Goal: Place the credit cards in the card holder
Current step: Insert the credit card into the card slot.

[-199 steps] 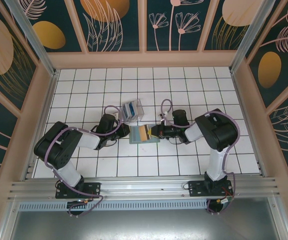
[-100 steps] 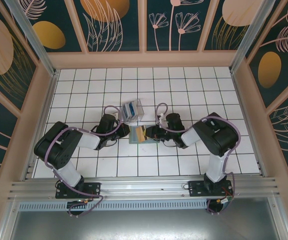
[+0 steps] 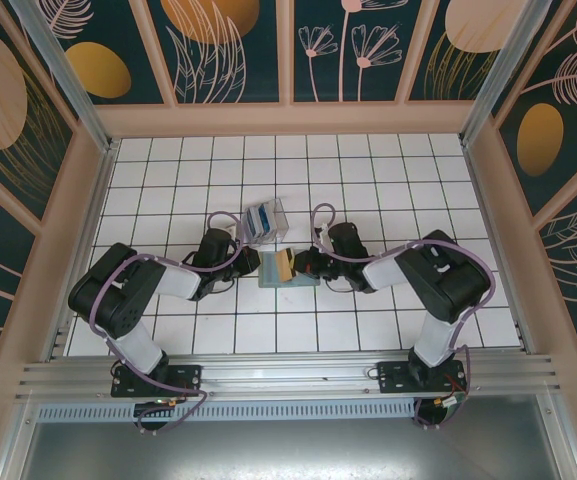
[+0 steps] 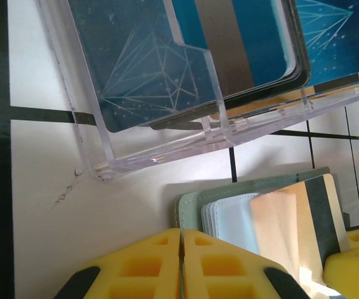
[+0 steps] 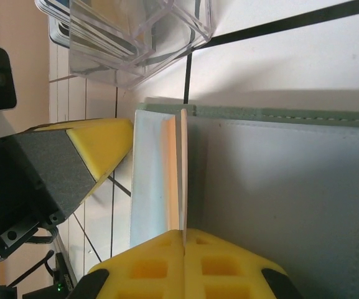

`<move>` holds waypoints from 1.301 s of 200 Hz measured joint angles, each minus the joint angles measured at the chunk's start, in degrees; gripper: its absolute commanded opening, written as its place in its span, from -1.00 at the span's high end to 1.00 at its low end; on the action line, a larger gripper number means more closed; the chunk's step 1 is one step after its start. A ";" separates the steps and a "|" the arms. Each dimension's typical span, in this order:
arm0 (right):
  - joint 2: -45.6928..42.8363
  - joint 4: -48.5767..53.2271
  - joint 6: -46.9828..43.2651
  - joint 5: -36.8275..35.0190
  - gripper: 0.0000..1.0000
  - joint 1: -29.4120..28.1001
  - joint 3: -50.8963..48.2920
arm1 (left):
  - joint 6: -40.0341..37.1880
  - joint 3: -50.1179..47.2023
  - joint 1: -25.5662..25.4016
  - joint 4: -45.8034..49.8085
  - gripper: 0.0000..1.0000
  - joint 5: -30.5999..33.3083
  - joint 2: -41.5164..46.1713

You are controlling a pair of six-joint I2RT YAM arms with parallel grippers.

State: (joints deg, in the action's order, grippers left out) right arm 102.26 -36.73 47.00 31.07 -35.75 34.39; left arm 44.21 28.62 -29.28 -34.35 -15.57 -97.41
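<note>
While the right gripper is clamped on the edge of the orange-yellow credit card — it stands edge-on over the pale slots of the open card holder — the left gripper has its jaws pressed together, just beside the holder's corner. Near it, 1 clear box holds blue cards.

Lab cell: aluminium frame, tiled floor.
</note>
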 measured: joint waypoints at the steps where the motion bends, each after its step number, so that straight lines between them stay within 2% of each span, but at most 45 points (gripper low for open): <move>1: 0.04 -0.13 0.07 -0.02 1.00 0.00 0.00 | 0.00 -0.02 0.00 0.00 0.78 0.00 0.00; 68: 3.34 -4.92 4.83 0.46 1.00 -1.31 0.61 | 0.48 -0.94 0.00 -1.84 0.78 0.17 0.00; 83: 3.43 -5.40 5.62 0.15 0.91 -2.40 0.90 | 0.48 -1.01 0.00 -1.92 0.78 0.20 0.00; 105: 3.43 -4.98 6.25 -1.01 0.65 -3.28 0.94 | 0.50 -1.22 -0.11 -2.32 0.79 0.50 0.02; 151: -0.09 2.78 4.00 -4.98 0.57 -3.74 1.68 | 0.66 -1.38 -0.33 -2.58 0.79 0.68 0.02; 174: -1.84 7.48 2.16 -7.17 0.58 -3.74 2.25 | 0.66 -1.49 -0.33 -2.75 0.79 0.70 0.02; 191: -2.25 9.79 0.94 -8.46 0.83 -3.91 2.82 | 0.66 -1.51 -0.33 -2.84 0.80 0.66 0.02; 206: -2.25 11.28 -0.07 -9.14 0.96 -4.24 3.04 | 0.68 -1.66 -0.33 -3.10 0.80 0.63 0.00; 260: -0.11 13.22 -0.17 -9.09 0.99 -7.13 6.27 | 1.14 -2.10 -0.33 -3.87 0.81 0.66 0.00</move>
State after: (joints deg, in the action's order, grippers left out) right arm 102.15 -23.51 46.83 21.98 -42.87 40.66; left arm 45.34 26.52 -29.61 -38.22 -14.92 -97.41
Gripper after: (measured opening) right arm 0.053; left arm 0.095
